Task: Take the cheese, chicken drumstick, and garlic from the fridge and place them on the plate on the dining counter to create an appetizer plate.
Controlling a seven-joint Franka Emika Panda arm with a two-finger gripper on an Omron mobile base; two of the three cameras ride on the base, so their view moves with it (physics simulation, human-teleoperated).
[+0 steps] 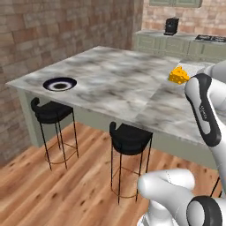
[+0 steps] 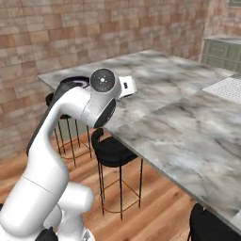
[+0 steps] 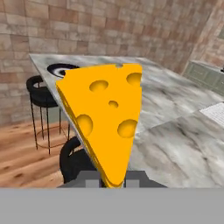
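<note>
From the left base view we see the dining counter as a wide marbled slab on a sage-green base, stretching from the near left to the far right. The plate sits flat near the slab's left corner, its pale ring circling a dark centre. The cheese, a small yellow wedge with holes, appears at the right side over the counter, just beside the white arm's upper link and well apart from the plate; we cannot tell from here what grips it. Two black stools stand on the wooden floor along the counter's near edge, one below the plate and one further right. A brick wall runs along the left, and a black coffee machine stands on the far green cabinets' worktop. In the right base view the arm rises at the left and bends over the counter's near edge, and its elbow covers most of the plate, of which only a dark sliver shows at the counter's left end. In the hand view the cheese hangs large in the middle, its narrow tip pointing down into the gripper, whose fingers are clamped against that tip from both sides. Behind the wedge, the plate lies at the far left of the counter, with a stool below it.
</note>
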